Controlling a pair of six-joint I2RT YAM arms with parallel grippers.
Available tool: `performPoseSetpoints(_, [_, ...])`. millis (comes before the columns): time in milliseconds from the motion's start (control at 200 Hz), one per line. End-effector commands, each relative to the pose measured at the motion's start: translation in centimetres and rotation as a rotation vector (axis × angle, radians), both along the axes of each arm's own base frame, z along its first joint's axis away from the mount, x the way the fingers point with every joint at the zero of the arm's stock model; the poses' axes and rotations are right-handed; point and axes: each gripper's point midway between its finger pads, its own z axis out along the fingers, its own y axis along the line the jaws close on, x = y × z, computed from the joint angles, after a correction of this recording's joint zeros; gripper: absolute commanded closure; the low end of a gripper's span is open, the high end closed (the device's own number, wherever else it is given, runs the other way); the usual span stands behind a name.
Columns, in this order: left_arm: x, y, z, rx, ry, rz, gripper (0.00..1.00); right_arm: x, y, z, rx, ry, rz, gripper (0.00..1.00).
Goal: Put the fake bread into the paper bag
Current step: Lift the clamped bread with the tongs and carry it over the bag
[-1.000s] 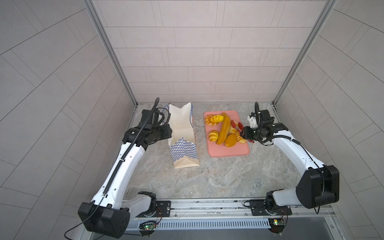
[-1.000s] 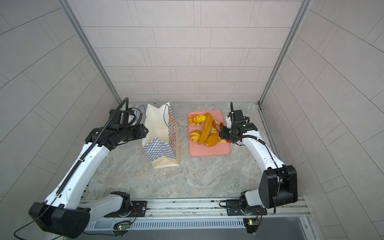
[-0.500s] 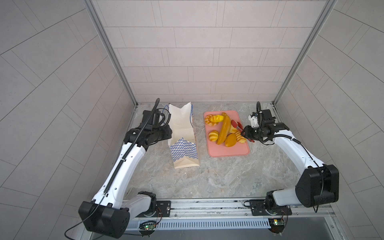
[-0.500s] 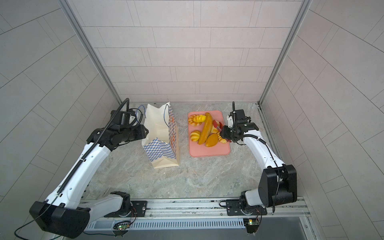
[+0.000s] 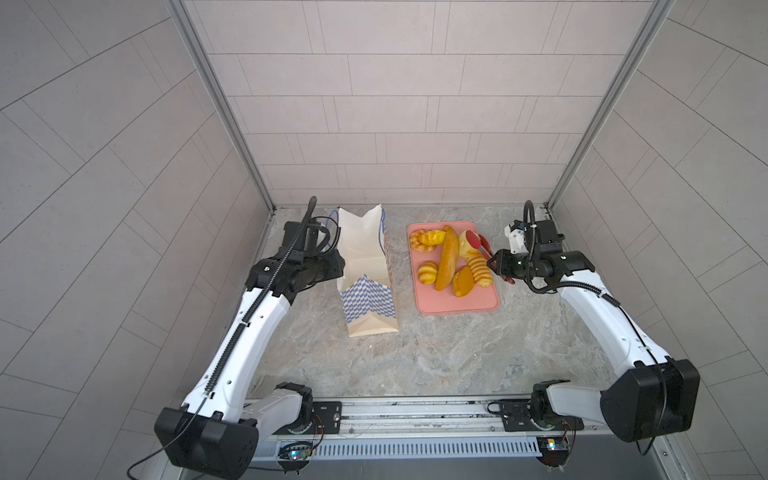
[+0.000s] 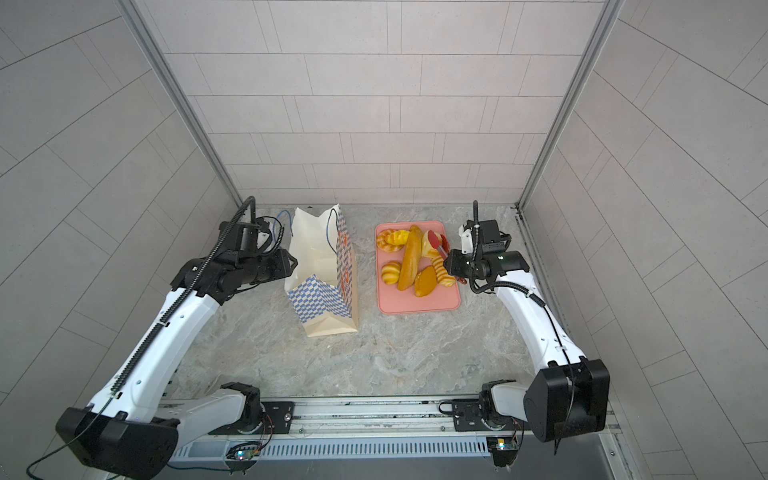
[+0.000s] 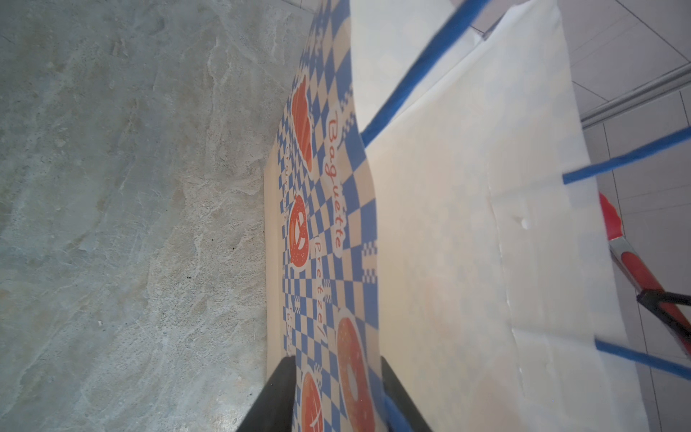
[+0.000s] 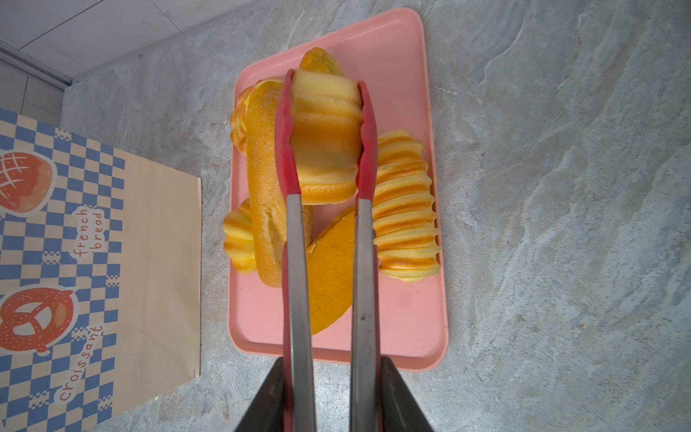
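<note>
**Bread** [image 5: 446, 257]: every piece in view lies on or over the pink tray [image 5: 457, 305], right of centre on the desk [image 5: 415, 353] in both top views.
- The baguette [image 8: 263, 187] lies lengthwise down the tray.
- One striped roll [image 8: 323, 142] is clamped between the red tips of the tongs [image 8: 295, 262], over the tray's far half. Whether it is clear of the other pieces cannot be told.
- A second roll [image 8: 405, 209] lies along the tray's right edge.
- An oval bun [image 8: 331, 276] lies between that second roll and the baguette, under the tongs' steel arms.

**Right claw** [image 8: 331, 374]: holding the tongs. One finger [image 8: 267, 396] is outside each steel arm and presses the arms inward onto the roll. In the top views the claw sits just beside the tray's right edge.

**Bag** [image 5: 361, 253]: upright on the desk with its mouth open upward. It stands left of the tray and apart from it, with bare desk between. Its blue cord handles stand up from the rim.

**Left claw** [image 7: 336, 374]: at the bag's left wall, near the rim. The jaws stand narrowly apart, astride that wall, with one finger over the checkered outer face and the other at the cream inner side. Whether either finger touches the paper cannot be told.
</note>
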Motion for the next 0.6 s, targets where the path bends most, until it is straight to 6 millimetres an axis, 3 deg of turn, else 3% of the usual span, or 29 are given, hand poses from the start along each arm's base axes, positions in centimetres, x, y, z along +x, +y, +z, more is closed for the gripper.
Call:
performPoseSetpoints(0, [-0.3,0.0,1.2,-0.005,-0.036,-0.001,0.59,0.0,-0.4,2.2,-0.005,-0.062,-0.019,0.66])
performPoseSetpoints(200, [-0.6,0.2,2.0,-0.004,-0.053,0.001,0.59,-0.3,-0.7,4.1,-0.011,-0.103,-0.036,0.66])
performPoseSetpoints(595, [-1.1,0.2,3.1,-0.011,-0.078,0.0,0.68,-1.1,-0.7,8.5,0.017,-0.207,-0.05,0.66])
